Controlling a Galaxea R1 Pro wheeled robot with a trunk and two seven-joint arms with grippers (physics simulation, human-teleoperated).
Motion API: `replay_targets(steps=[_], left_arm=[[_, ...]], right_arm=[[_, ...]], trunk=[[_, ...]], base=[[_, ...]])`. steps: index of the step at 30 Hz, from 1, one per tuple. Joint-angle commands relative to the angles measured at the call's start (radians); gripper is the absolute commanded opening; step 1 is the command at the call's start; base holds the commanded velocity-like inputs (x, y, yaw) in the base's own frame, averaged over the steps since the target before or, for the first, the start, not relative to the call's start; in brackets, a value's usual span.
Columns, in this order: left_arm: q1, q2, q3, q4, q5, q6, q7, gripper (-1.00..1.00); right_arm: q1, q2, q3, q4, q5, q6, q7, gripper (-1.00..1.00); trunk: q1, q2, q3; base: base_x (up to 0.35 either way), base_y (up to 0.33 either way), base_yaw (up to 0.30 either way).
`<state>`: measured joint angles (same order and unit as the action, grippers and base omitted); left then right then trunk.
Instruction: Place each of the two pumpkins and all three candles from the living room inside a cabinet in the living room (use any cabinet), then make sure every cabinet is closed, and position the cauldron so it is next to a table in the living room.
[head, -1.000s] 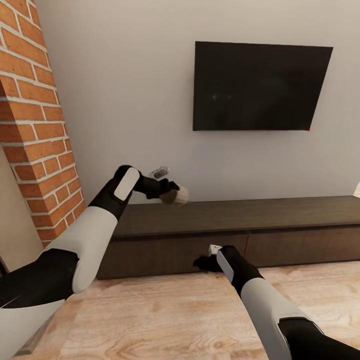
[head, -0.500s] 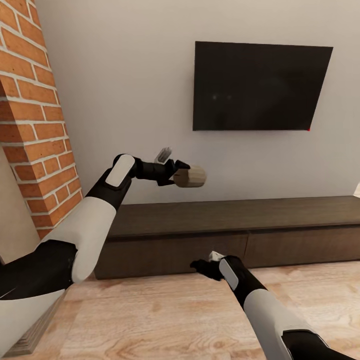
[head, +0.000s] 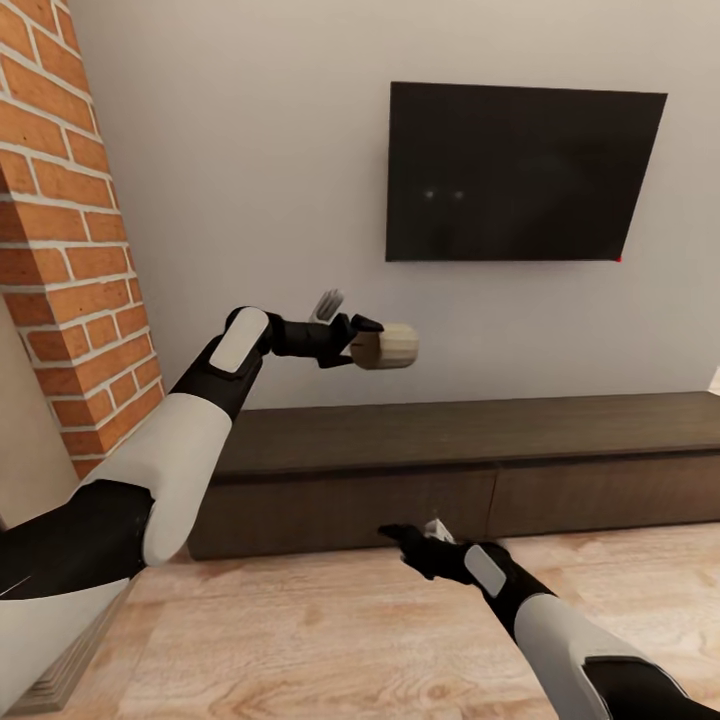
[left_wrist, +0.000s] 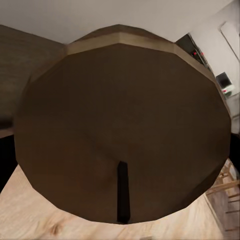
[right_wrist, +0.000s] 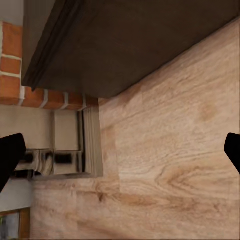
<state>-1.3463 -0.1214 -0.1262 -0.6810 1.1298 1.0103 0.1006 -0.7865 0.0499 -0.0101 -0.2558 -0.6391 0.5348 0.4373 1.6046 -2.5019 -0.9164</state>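
A stubby tan candle (head: 388, 347) with a paler end is held sideways in the air, with my left gripper (head: 368, 345) shut on it. It hangs above the left part of the long, low dark-brown cabinet (head: 470, 430). In the left wrist view the candle's brown face (left_wrist: 120, 130) is very close, with its dark wick (left_wrist: 121, 192) showing. The cabinet's flat front panels look shut. My right gripper (head: 405, 538) is open and empty, low over the floor just in front of the cabinet's front. In the right wrist view its dark fingertips (right_wrist: 10, 157) stand wide apart, facing the cabinet's end (right_wrist: 130, 45).
A black TV (head: 520, 170) hangs on the wall above the cabinet. A red brick column (head: 70, 230) rises at the left, with a pale stepped base (right_wrist: 92, 145) at floor level. Light wooden floor (head: 330, 640) spreads in front of the cabinet.
My left arm has lifted the candle up and to the right, from cabinet-top height into the air. My right gripper has drawn back and down from the cabinet front.
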Motion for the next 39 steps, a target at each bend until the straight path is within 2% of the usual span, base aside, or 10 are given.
replay_targets(steps=[1,3,6,9,10,19,22,27,31,39], left_arm=[[-0.001,0.001,-0.001,-0.001,0.012,0.002,0.006,-1.0],[-0.001,0.003,0.003,-0.001,0.013,0.003,0.001,-1.0],[-0.001,0.003,0.02,-0.004,0.025,0.005,-0.002,-1.0],[-0.001,0.003,0.037,-0.027,0.085,0.006,-0.007,-1.0],[-0.001,0.004,0.041,-0.038,0.139,0.007,-0.008,-1.0],[-0.001,0.004,0.037,-0.047,0.263,0.012,-0.032,-1.0],[-0.001,0.002,0.034,-0.047,0.278,0.013,-0.038,-1.0],[-0.001,0.0,0.033,-0.047,0.288,0.013,-0.042,-1.0],[-0.001,0.0,0.033,-0.049,0.289,0.013,-0.043,-1.0],[0.001,-0.001,0.034,-0.088,0.293,0.013,-0.061,-1.0]], right_arm=[[0.0,-0.004,-0.001,0.02,-0.025,-0.012,0.035,1.0],[0.0,-0.01,0.0,0.049,-0.078,-0.064,0.104,1.0],[0.0,-0.011,0.001,0.055,-0.094,-0.099,0.123,1.0],[0.0,-0.011,0.0,0.057,-0.1,-0.113,0.131,1.0],[0.0,-0.012,0.0,0.057,-0.102,-0.114,0.132,1.0],[0.0,-0.012,0.006,0.055,-0.094,-0.144,0.133,1.0],[0.0,-0.012,0.007,0.058,-0.099,-0.15,0.149,1.0],[0.036,-0.013,0.006,0.061,-0.1,-0.153,0.272,1.0],[0.053,-0.016,0.003,0.062,-0.101,-0.147,0.32,1.0],[0.096,-0.06,0.002,0.102,-0.105,-0.143,0.594,1.0]], trunk=[[0.0,0.0,-0.001],[0.0,0.0,-0.001],[0.0,0.0,-0.001],[0.0,0.0,-0.001],[0.0,0.0,-0.001],[0.0,0.0,-0.001],[0.0,0.0,-0.001],[0.0,0.0,-0.001],[0.0,0.0,-0.001],[0.0,0.0,-0.001]], base=[[0.146,0.0,0.0],[0.237,0.0,0.0],[0.301,0.0,0.0],[0.327,0.0,0.0],[0.333,0.0,0.0],[0.252,0.0,0.0],[0.04,0.0,0.0],[0.008,0.0,0.0],[0.001,0.0,0.0],[0.047,0.004,0.0]])
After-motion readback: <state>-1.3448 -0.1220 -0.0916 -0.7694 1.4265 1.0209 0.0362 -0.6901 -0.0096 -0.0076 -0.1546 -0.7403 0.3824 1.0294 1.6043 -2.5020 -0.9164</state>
